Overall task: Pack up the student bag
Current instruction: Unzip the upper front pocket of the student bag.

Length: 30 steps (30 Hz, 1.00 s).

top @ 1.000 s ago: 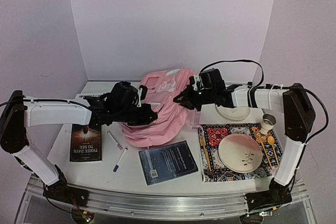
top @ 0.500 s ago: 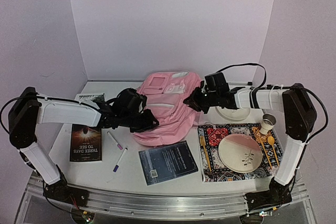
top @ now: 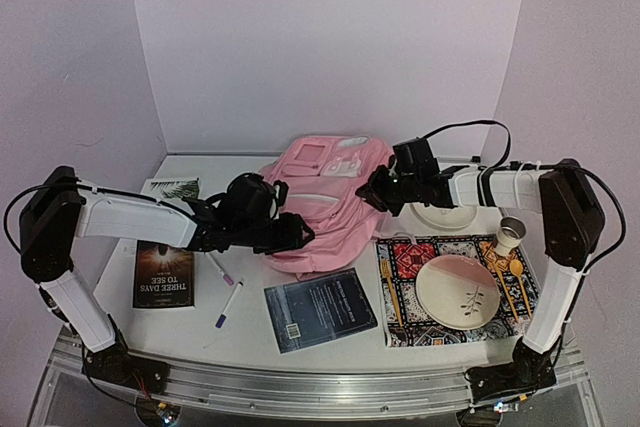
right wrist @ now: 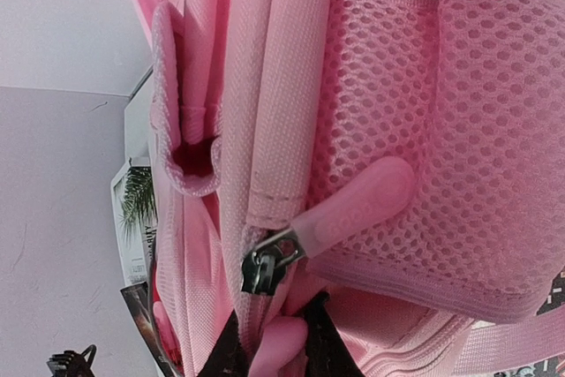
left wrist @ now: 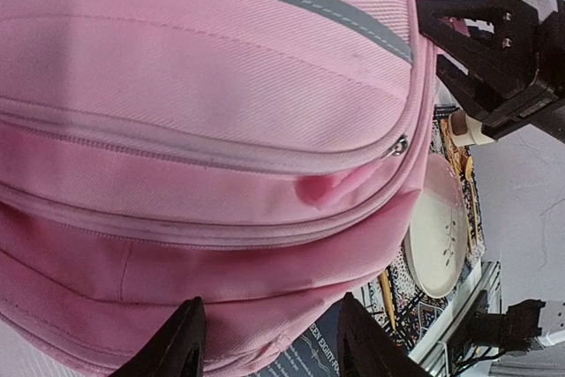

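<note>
Where the soft pink fabric backpack (top: 325, 202) slumps mid-frame, we see the left end effector (left wrist: 269, 306) half-open and empty; the right end effector (right wrist: 274, 328) pinches its zipper edge beside mesh.

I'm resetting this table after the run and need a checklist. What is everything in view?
student bag: one, pink, table centre
black book: one, near left
dark blue book: one, in front of the bag
booklet: one, white with green leaf, far left
pens: two, white, between the books
placemat: one, red patterned, right
pink-and-cream plate: one, on the placemat
white plate: one, behind the placemat
cup: one, pale, placemat's far right
wooden cutlery: either side of the plate, count unclear
left gripper: open, at the bag
right gripper: shut on the bag's pink tab
</note>
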Motion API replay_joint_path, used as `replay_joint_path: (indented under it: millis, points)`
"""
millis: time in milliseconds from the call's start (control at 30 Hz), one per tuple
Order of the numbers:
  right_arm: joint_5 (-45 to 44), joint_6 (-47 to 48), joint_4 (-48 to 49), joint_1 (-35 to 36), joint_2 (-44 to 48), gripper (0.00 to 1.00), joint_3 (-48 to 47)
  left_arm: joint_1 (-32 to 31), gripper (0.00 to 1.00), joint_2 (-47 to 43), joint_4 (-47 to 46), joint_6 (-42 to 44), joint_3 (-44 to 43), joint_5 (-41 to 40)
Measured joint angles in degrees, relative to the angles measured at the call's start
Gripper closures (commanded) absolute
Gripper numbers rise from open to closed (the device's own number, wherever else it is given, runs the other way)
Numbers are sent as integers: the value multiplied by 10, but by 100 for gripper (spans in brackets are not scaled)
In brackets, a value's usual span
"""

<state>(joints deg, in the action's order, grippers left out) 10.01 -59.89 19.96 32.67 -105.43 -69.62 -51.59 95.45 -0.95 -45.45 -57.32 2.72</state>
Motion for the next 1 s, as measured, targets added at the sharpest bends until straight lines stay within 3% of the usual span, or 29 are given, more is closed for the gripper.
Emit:
replay_joint_path:
  millis: [400, 1000]
  points:
    - [2, -8, 1, 5, 0, 100, -4, 3, 47, 18, -59, 50, -1, -7]
    - [-10, -27, 2, 17, 3, 100, -4, 10, 52, 60, -105, 58, -15, 14]
